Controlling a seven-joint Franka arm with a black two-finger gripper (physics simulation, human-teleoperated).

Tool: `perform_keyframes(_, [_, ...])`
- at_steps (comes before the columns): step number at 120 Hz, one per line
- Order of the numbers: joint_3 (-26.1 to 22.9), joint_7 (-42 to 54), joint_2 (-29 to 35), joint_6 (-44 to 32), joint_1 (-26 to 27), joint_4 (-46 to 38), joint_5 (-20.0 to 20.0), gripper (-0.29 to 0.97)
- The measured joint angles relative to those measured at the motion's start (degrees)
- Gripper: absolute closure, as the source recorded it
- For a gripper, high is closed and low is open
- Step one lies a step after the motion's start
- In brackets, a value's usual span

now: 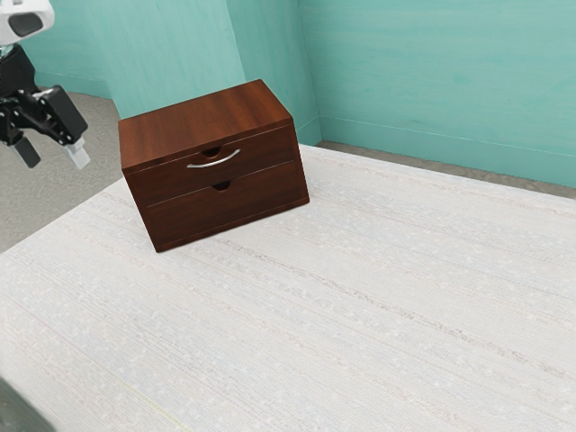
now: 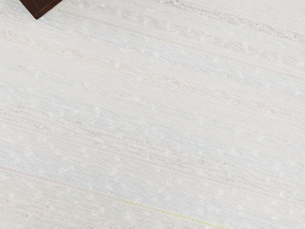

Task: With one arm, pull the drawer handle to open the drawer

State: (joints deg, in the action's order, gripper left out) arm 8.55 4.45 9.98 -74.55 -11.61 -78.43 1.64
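The small wooden cabinet point(image 1: 211, 162) stands on the white table point(image 1: 378, 306), near its far edge at about 11 o'clock from the table's middle in the exterior view. Its front is turned toward roughly 5 o'clock, so there is bare tabletop ahead for a drawer to slide out over. The top drawer point(image 1: 225, 166) is shut flush, and its curved silver handle point(image 1: 214, 159) bows outward across the face, leaving a gap behind it for a finger to hook. The lower drawer point(image 1: 229, 202), also shut, has only a small notch.

The gripper point(image 1: 54, 155) hangs in the air at 9 o'clock from the handle, well apart from it and off the cabinet's side. Its two fingers are spread wide and hold nothing, likely kept open so they can straddle the bar. In the wrist view the camera looks down at the table, with one dark corner of the cabinet point(image 2: 40, 5) showing. Judging by this, the reach has not yet begun; the hand must swing round to the front first.
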Motion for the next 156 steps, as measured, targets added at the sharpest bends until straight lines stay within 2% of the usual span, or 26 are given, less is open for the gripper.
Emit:
perform_keyframes(25, [-1.1,-0.3,-0.3,1.3,0.1,0.4,0.8,0.0])
perform_keyframes(48, [-1.8,-0.4,-4.5,-0.2,-0.3,-0.3,2.8,0.0])
perform_keyframes(62, [-3.6,1.2,-2.3,-7.6,0.5,-8.7,1.8,0.0])
perform_keyframes(80, [-7.3,5.6,1.9,-20.3,0.7,-20.3,-3.5,0.0])
perform_keyframes(96, [-10.1,10.4,2.8,-28.2,0.8,-23.0,-6.8,0.0])
perform_keyframes(125, [-11.2,22.7,0.7,-41.0,0.8,-26.9,-8.2,0.0])
perform_keyframes(142, [-11.3,29.0,0.0,-45.6,0.8,-28.4,-8.6,0.0])
perform_keyframes(156, [-10.9,33.1,-1.2,-47.7,0.5,-28.6,-11.6,0.0])
